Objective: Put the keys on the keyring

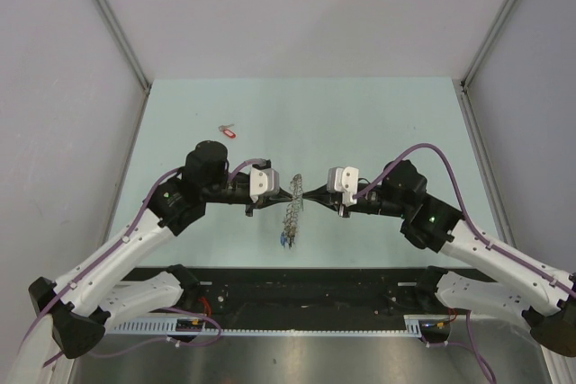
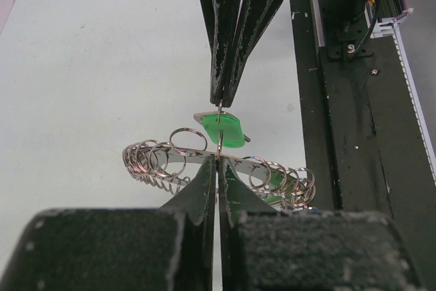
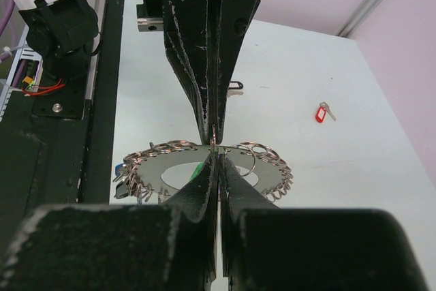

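Keyring [image 3: 153, 172] hangs between both arms, over the table [image 1: 360, 123]. Left end effector [image 2: 218, 160] is pinched tight on its rim. Right end effector [image 2: 219, 100] is pinched tight on the green key [image 2: 223, 131]'s little ring.

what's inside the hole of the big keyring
A bit of green tag and pale table show through the keyring hole; the right gripper covers the rest.

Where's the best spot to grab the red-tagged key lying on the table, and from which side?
Grip the red-tagged key by its red plastic tag, pinching across the tag's narrow width, coming straight down from above. It lies flat on the table with nothing close beside it; the tag is the broader part, the metal blade looks too thin to catch.
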Available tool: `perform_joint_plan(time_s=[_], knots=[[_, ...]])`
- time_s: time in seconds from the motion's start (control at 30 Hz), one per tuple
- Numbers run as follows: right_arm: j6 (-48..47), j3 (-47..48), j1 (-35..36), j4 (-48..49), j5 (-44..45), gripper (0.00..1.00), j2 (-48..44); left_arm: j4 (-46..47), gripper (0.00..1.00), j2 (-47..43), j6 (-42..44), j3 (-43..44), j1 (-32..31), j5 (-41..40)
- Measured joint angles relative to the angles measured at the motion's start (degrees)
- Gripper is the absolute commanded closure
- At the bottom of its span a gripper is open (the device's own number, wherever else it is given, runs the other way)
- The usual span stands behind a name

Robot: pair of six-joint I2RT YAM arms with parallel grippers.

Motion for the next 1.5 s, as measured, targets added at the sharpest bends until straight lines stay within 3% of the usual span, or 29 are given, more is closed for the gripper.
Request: perform_joint_plan(time_s=[1.5], knots=[[0.0,0.0,0.0,-0.1,-0.4,1.0,1.8,1.2,1.0,-0.1,-1.0,-0.3,0.0,-0.1]])
